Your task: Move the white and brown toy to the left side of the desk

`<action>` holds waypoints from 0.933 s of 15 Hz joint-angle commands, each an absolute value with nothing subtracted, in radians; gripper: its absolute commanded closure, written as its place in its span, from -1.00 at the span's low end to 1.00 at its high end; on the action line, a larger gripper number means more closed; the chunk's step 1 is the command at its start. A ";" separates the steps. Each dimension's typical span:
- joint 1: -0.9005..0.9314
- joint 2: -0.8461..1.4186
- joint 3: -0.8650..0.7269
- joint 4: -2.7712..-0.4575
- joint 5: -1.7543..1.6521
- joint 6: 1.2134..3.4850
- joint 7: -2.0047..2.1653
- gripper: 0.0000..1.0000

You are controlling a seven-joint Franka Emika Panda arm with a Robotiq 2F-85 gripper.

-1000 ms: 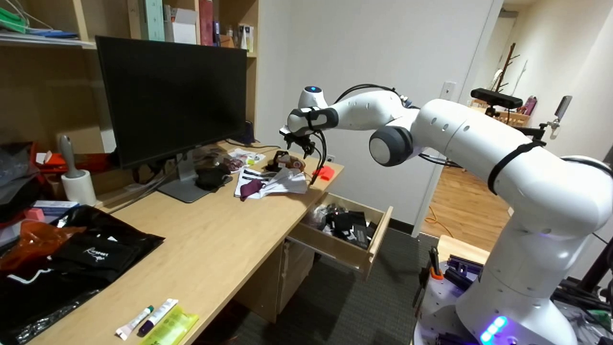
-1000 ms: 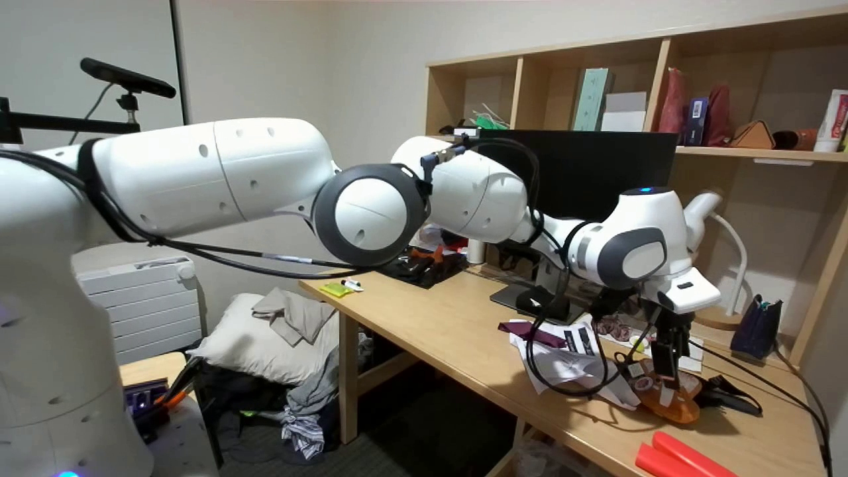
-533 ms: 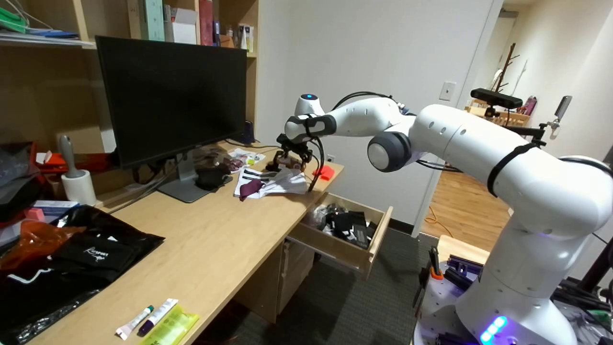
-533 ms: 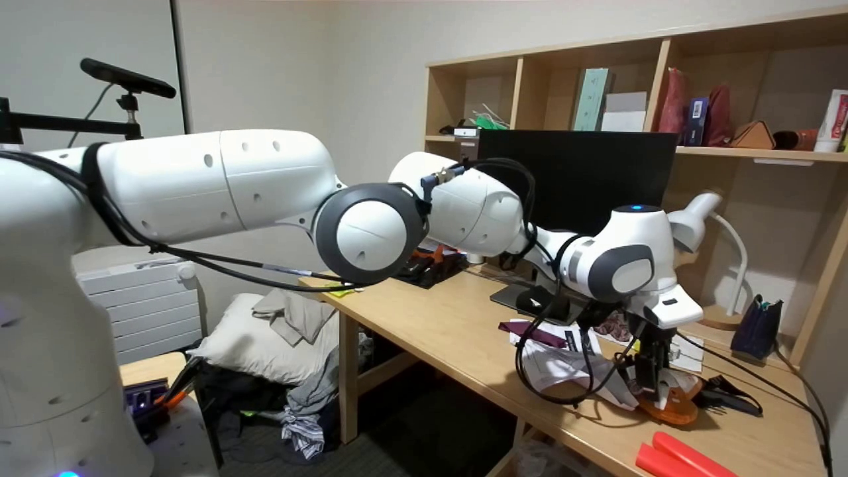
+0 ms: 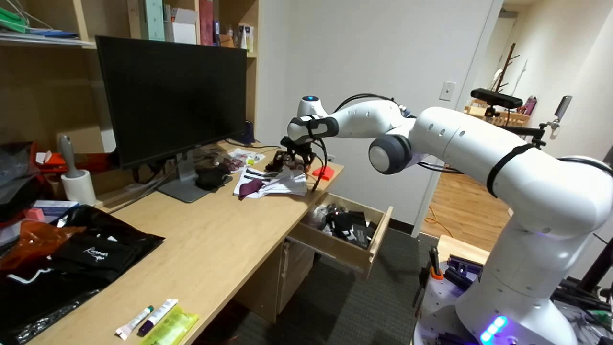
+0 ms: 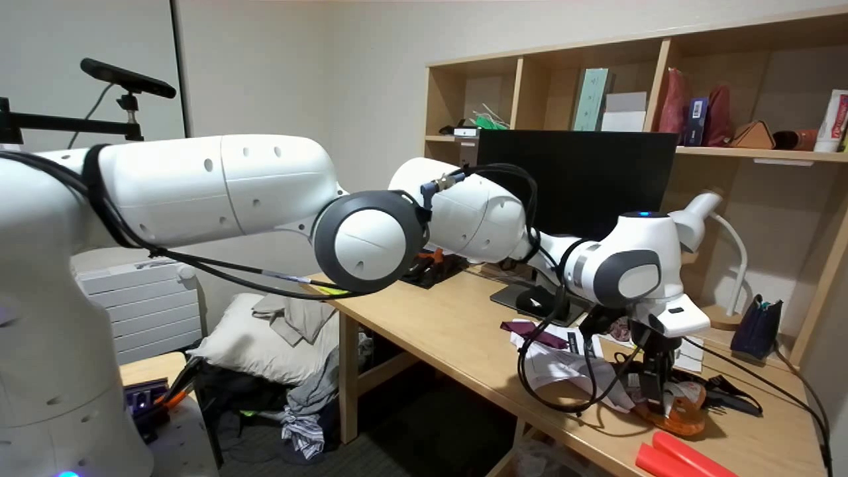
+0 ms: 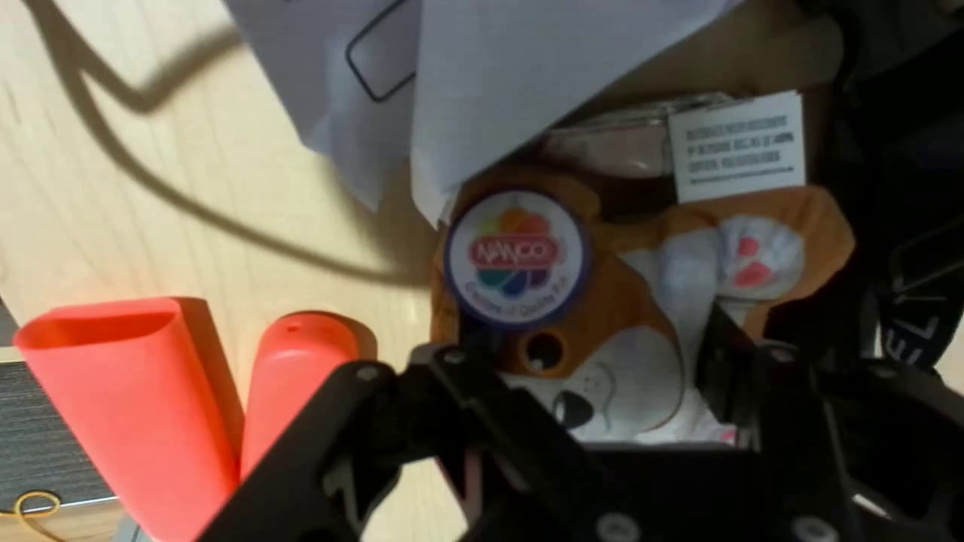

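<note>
The white and brown toy (image 6: 686, 412) is a plush with a dog-like face. It lies on the wooden desk (image 6: 457, 331) near one end, partly hidden by my gripper (image 6: 656, 397). In the wrist view the toy's face (image 7: 625, 369) and a round label show. There my gripper (image 7: 599, 339) comes in from the bottom. Its fingers (image 7: 727, 373) stand partly open, one on each side of the toy's head. The left fingertip overlaps the head's edge near the label. I cannot tell whether the pads press on it. In an exterior view the gripper (image 5: 297, 162) is low over the desk.
Two red sleeves (image 7: 128, 414) lie beside the toy. White papers (image 7: 482, 75) touch its edge, and black straps (image 6: 729, 394) lie at its other side. The monitor (image 5: 177, 96) stands on the desk. An open drawer (image 5: 383, 225) juts out below. A black bag (image 5: 96, 254) lies farther along.
Over the last second my gripper has come down from above to around the toy, then shifted slightly. The toy has shifted slightly since half a second ago.
</note>
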State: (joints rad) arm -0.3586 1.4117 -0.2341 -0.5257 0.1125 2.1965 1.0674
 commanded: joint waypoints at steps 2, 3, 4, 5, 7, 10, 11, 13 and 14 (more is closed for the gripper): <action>-0.391 1.451 -0.187 -0.401 0.106 2.151 1.067 0.42; -0.394 1.446 -0.178 -0.391 0.110 2.151 1.064 0.56; -0.396 1.440 -0.170 -0.383 0.113 2.146 1.068 0.67; -0.400 1.433 -0.154 -0.370 0.120 2.148 1.062 0.82; -0.405 1.422 -0.127 -0.340 0.129 2.154 1.054 0.90; -0.392 1.373 -0.077 -0.357 0.162 2.197 0.999 0.90; -0.390 1.349 -0.038 -0.371 0.160 2.204 0.969 0.89; -0.373 1.319 0.015 -0.369 0.177 2.203 0.883 0.83; -0.363 1.309 0.033 -0.369 0.181 2.207 0.842 0.86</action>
State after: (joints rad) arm -0.3782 1.3488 -0.0314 -0.3648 0.1425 2.2099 0.9644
